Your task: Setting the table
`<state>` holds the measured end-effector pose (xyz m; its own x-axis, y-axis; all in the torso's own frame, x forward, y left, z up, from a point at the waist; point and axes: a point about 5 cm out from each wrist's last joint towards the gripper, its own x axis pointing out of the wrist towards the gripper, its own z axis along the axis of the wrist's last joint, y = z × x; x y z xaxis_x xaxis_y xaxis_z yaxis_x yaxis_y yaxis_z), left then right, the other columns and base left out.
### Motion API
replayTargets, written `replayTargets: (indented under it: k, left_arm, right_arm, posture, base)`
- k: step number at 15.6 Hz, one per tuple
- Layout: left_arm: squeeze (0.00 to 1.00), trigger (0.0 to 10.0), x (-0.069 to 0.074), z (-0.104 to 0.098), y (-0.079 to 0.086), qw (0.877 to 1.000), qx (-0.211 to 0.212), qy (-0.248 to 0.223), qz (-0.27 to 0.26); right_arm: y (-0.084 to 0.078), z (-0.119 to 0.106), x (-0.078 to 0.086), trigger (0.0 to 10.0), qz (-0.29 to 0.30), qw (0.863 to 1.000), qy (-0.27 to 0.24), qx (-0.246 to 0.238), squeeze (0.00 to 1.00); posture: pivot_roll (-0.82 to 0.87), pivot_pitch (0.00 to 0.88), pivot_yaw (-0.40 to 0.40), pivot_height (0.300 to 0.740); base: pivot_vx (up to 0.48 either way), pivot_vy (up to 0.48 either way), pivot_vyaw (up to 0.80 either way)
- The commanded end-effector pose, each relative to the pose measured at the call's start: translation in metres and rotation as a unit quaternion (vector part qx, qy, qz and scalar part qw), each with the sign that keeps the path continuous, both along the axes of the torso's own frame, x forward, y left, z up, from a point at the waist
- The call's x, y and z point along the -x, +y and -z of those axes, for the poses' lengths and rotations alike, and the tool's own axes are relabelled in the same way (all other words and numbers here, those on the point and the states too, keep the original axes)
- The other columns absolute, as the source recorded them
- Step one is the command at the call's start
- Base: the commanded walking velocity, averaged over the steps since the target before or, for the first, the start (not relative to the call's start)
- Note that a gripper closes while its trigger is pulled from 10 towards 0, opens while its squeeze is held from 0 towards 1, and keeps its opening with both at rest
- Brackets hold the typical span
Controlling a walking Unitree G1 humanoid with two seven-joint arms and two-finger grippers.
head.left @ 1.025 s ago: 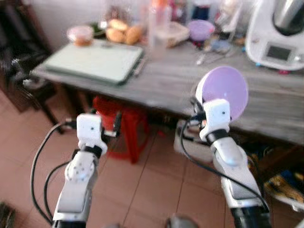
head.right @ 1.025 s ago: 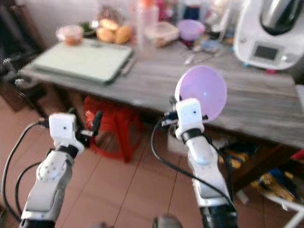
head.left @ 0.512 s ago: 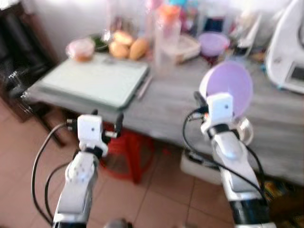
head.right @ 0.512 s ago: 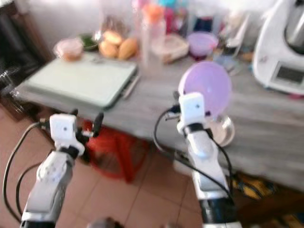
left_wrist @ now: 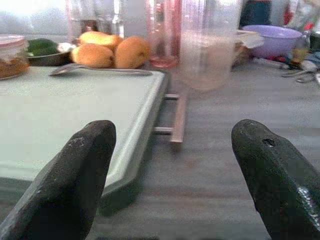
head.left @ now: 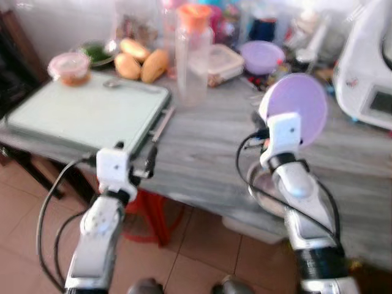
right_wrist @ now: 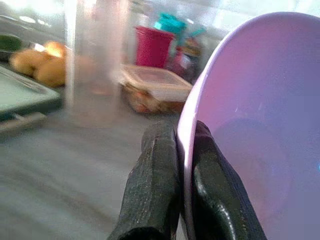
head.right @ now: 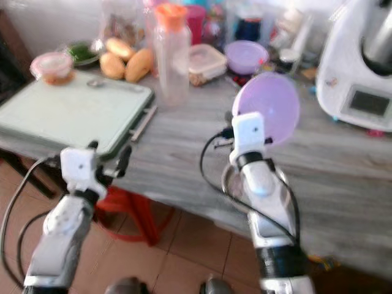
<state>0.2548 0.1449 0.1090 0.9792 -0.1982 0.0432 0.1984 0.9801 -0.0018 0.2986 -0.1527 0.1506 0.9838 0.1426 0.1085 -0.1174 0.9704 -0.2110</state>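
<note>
Purple bowl (right_wrist: 260, 125) rim pinched between right gripper (right_wrist: 182, 165) fingers

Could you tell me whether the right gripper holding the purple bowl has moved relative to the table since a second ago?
Yes. The right gripper, shut on the purple bowl, was before the near edge of the table; now it is above the tabletop, nearer the white appliance.

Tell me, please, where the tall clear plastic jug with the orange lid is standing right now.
The tall clear plastic jug with the orange lid stands toward the back of the grey wooden table, between the pale green tray on its left and the lidded food container.
</note>
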Motion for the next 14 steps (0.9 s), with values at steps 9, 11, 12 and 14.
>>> replayTargets:
  k: [9,11,12,14]
  left_arm:
    - [0.00,10.0,0.006,-0.003,0.006,1.000,-0.008,0.007,0.027]
    - [0.00,10.0,0.006,-0.003,0.002,1.000,-0.004,0.007,0.030]
    - [0.00,10.0,0.006,-0.003,0.002,0.999,-0.004,0.007,0.032]
    - [0.00,10.0,0.007,-0.003,0.001,0.999,-0.003,0.009,0.034]
  right_arm:
    - [0.036,0.002,0.001,10.0,-0.185,0.979,0.085,0.023,0.00]
    - [0.044,0.007,0.010,10.0,-0.239,0.964,0.111,0.034,0.00]
    - [0.045,0.008,0.011,10.0,-0.249,0.961,0.115,0.034,0.00]
    - [0.047,0.013,0.015,10.0,-0.271,0.953,0.131,0.046,0.00]
  posture:
    - [0.03,0.000,-0.010,0.740]
    - [0.03,0.000,-0.011,0.740]
    - [0.03,0.000,-0.010,0.740]
    - [0.03,0.000,-0.011,0.740]
  base:
    - [0.000,0.000,0.00]
    - [0.000,0.000,0.00]
    - [0.000,0.000,0.00]
    - [0.000,0.000,0.00]
